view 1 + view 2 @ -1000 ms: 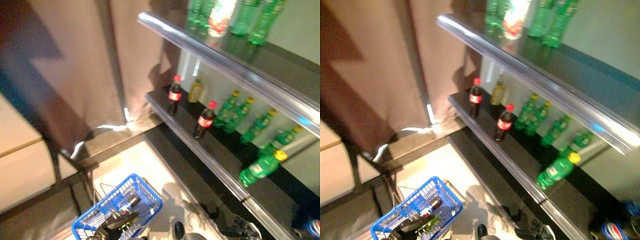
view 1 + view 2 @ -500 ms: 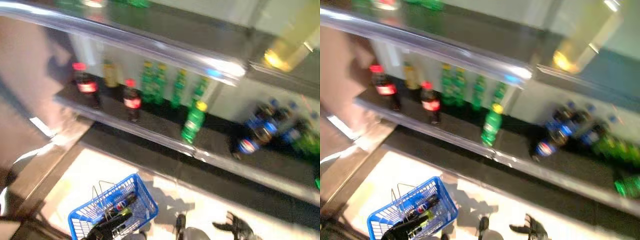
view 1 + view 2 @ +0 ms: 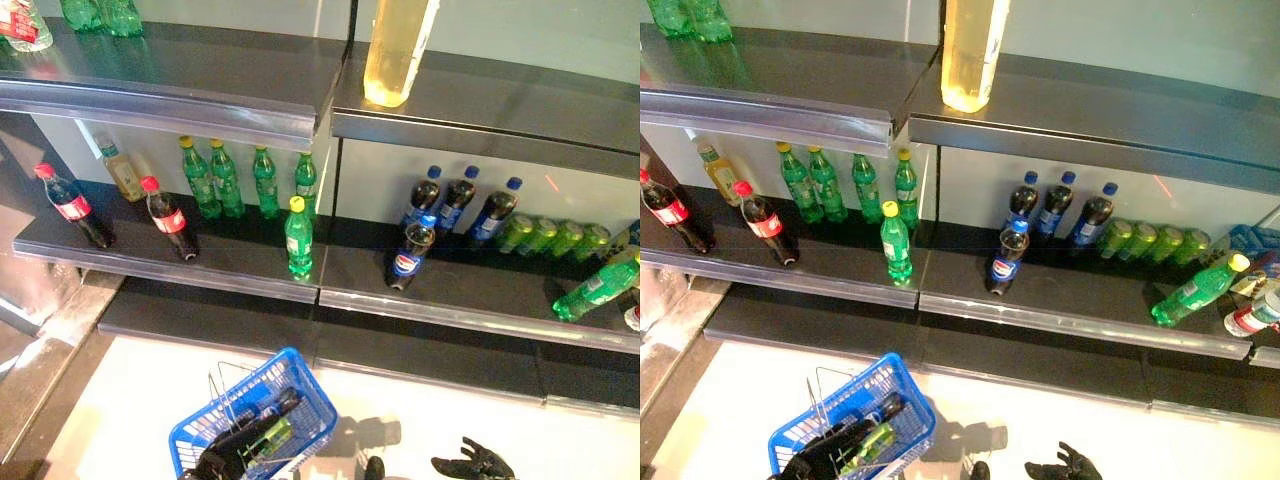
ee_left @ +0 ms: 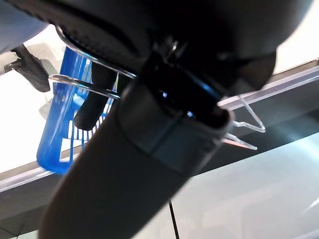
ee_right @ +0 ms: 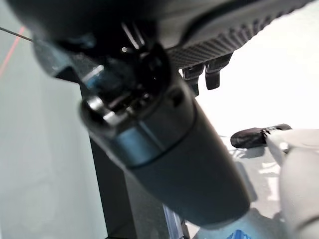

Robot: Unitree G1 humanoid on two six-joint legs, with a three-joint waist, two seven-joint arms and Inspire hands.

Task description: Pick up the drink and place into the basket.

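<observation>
The blue plastic mesh basket [image 3: 262,415] is held by the left hand [image 3: 222,460], fingers curled round its wire handle. The right hand [image 3: 470,464] hangs empty, fingers loosely spread. A reach could topple the green bottle [image 3: 298,238] standing at the shelf edge.

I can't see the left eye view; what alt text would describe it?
The robot's dark left hand holds a blue wire basket containing bottles, below dark shelves of cola, green and blue-capped soda bottles. Its right hand hangs open, empty.
</observation>
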